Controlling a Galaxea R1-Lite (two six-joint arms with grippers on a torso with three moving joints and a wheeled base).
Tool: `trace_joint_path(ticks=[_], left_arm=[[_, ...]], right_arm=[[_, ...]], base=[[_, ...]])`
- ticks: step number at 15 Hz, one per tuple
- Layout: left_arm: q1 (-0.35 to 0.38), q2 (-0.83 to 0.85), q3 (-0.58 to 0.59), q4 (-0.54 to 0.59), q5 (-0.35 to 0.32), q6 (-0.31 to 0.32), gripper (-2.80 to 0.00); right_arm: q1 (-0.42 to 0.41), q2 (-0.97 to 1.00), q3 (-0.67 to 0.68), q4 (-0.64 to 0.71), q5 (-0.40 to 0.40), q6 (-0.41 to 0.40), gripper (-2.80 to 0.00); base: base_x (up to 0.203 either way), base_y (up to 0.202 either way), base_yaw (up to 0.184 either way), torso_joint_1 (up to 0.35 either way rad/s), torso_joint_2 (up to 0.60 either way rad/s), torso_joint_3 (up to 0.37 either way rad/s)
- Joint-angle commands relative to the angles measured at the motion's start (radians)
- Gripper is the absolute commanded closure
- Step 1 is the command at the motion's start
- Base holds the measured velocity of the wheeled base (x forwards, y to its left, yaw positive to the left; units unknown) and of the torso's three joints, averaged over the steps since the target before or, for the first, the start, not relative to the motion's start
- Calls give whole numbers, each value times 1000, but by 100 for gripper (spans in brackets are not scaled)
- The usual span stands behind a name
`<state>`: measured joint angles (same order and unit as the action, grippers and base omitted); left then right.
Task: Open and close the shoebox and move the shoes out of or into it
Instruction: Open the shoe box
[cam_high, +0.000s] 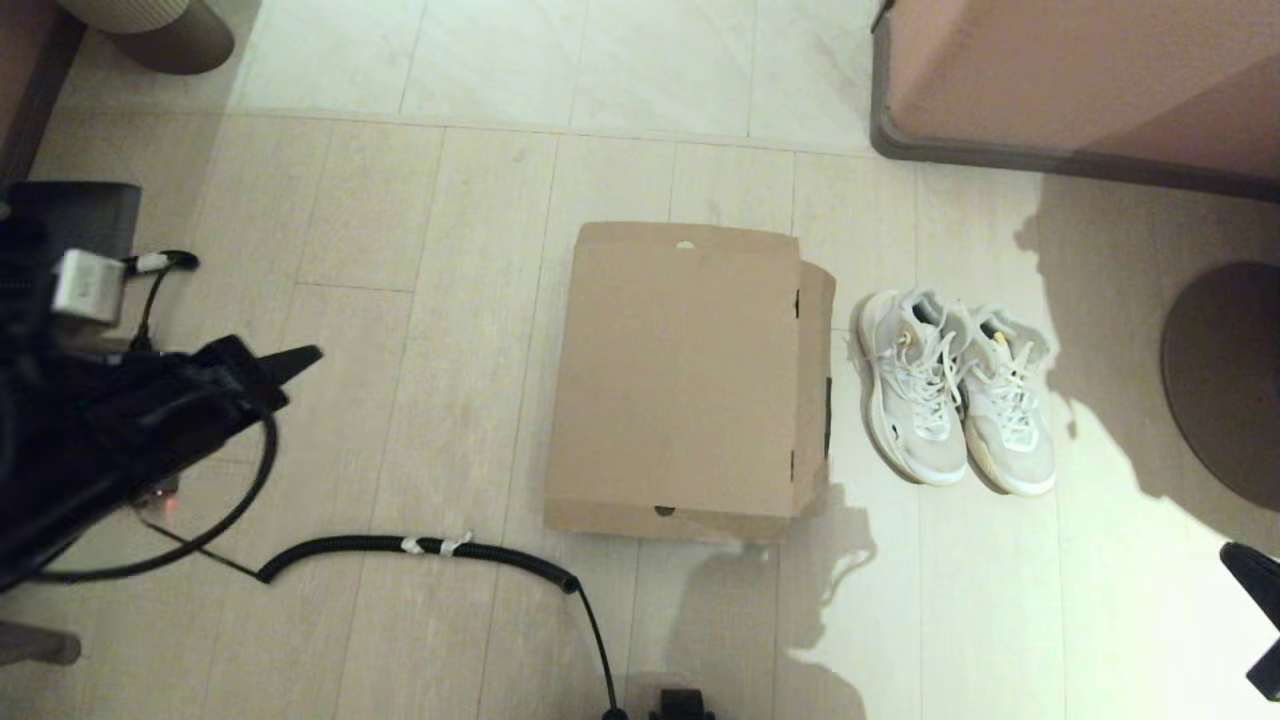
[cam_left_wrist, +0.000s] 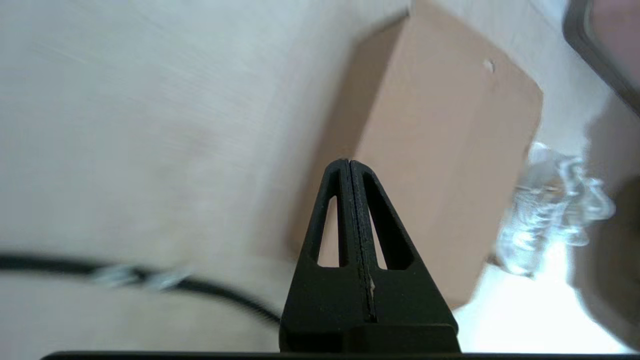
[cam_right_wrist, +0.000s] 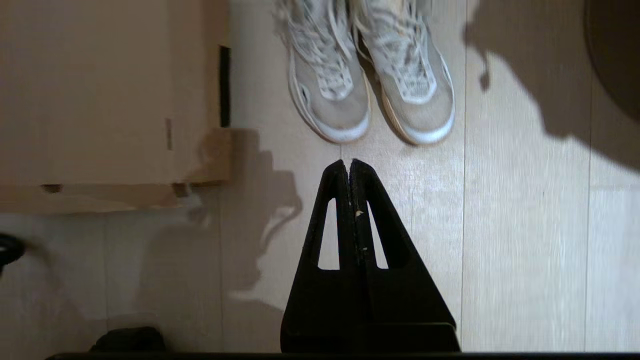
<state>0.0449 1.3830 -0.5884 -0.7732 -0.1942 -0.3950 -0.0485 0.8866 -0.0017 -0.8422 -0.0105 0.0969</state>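
Observation:
The brown cardboard shoebox (cam_high: 680, 380) lies on the floor in the middle, its flap lid down. Just right of it the pair of white sneakers (cam_high: 955, 390) stands side by side on the floor, toes towards me. My left gripper (cam_high: 300, 358) hangs at the far left, well away from the box, shut and empty; its wrist view shows the shoebox (cam_left_wrist: 440, 165) beyond the left gripper (cam_left_wrist: 349, 162). My right gripper (cam_high: 1240, 560) sits at the lower right edge; in its wrist view the right gripper (cam_right_wrist: 349, 162) is shut and empty, short of the sneakers (cam_right_wrist: 370, 75) and beside the shoebox (cam_right_wrist: 100, 95).
A black coiled cable (cam_high: 430, 548) runs across the floor in front of the box. A pinkish piece of furniture with a dark base (cam_high: 1060, 150) stands at the back right, a round dark base (cam_high: 1225, 380) at the right, and a ribbed grey object (cam_high: 160, 30) at the back left.

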Motion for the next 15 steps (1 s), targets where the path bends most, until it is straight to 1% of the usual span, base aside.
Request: trace_joint_path(ticks=[1,3,4,5,7,8,9,10,11,12,13,14,15], left_arm=[[50,-337,145,17,15,61,0],[78,-545,273,76,31,187,0],[87,-645,321,127,37,251,0],[94,-743,361,198,41,301,0],[101,-949,426,385,47,371,0],[103,-1037,463,475,54,401,0],[105,-1088,510,529,77,428,0],[107,-1111,563,608,117,466,0],[109,-1105,592,678,146,522,0],[110,-1101,596,696,149,559,0],[106,-1101,596,717,119,572,0],[76,-1100,594,726,117,569,0],[18,-1102,594,729,121,549,0]], right_arm=[[0,-292,7,102,22,-33,0],[10,-564,5,301,36,-103,0],[17,-697,6,398,27,-131,0],[24,-796,7,484,11,-155,0],[36,-893,10,650,-20,-203,0],[42,-894,10,737,-28,-227,0],[45,-887,11,753,-28,-235,0],[47,-887,11,751,-29,-232,0],[46,-887,11,752,-29,-232,0],[45,-887,11,750,-30,-229,0],[45,-887,11,750,-31,-221,0],[46,-887,11,750,-32,-218,0],[45,-887,11,750,-32,-217,0]], base=[[0,0,0,0,0,0],[0,0,0,0,0,0],[0,0,0,0,0,0],[0,0,0,0,0,0],[0,0,0,0,0,0],[0,0,0,0,0,0],[0,0,0,0,0,0],[0,0,0,0,0,0],[0,0,0,0,0,0],[0,0,0,0,0,0],[0,0,0,0,0,0],[0,0,0,0,0,0],[0,0,0,0,0,0]])
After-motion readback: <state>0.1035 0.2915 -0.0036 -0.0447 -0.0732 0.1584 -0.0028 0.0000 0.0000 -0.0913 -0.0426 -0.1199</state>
